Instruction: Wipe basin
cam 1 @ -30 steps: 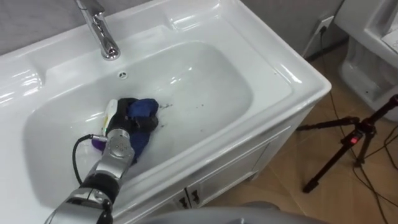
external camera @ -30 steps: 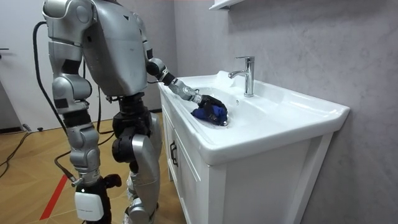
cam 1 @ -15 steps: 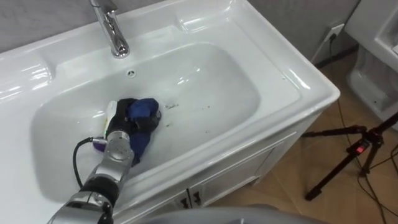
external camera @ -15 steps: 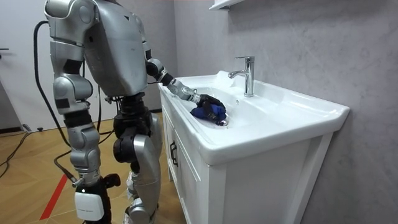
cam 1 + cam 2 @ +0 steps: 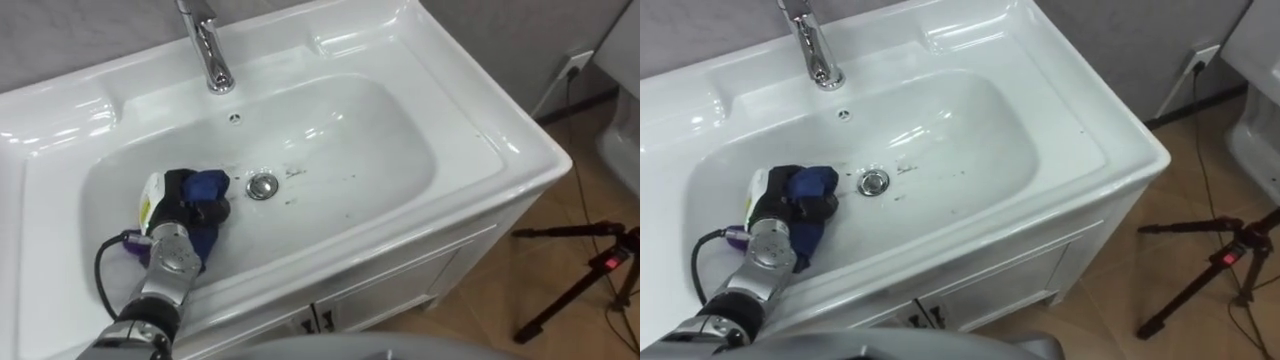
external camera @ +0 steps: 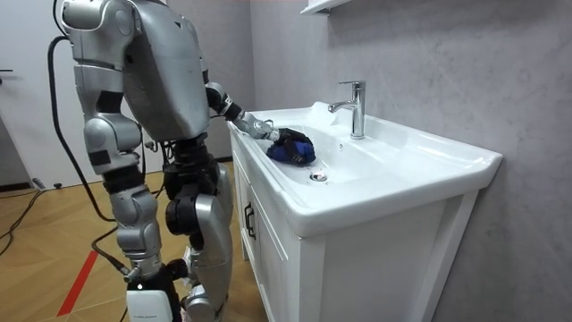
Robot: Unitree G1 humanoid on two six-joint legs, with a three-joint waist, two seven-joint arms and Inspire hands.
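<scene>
White basin [image 5: 385,135], blue cloth [image 5: 207,187] bunched at left

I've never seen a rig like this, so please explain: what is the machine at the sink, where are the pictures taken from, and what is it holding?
It is a humanoid robot standing at a white basin. Two pictures come from the cameras in its head, looking down; the third from a camera out in the room. Its left robot hand reaches into the bowl, fingers curled on a blue cloth just left of the drain. A chrome tap stands behind, and dark specks mark the bowl right of the drain. Its right robot hand hangs at its side in the room view. A tripod stands on the floor nearby.
</scene>
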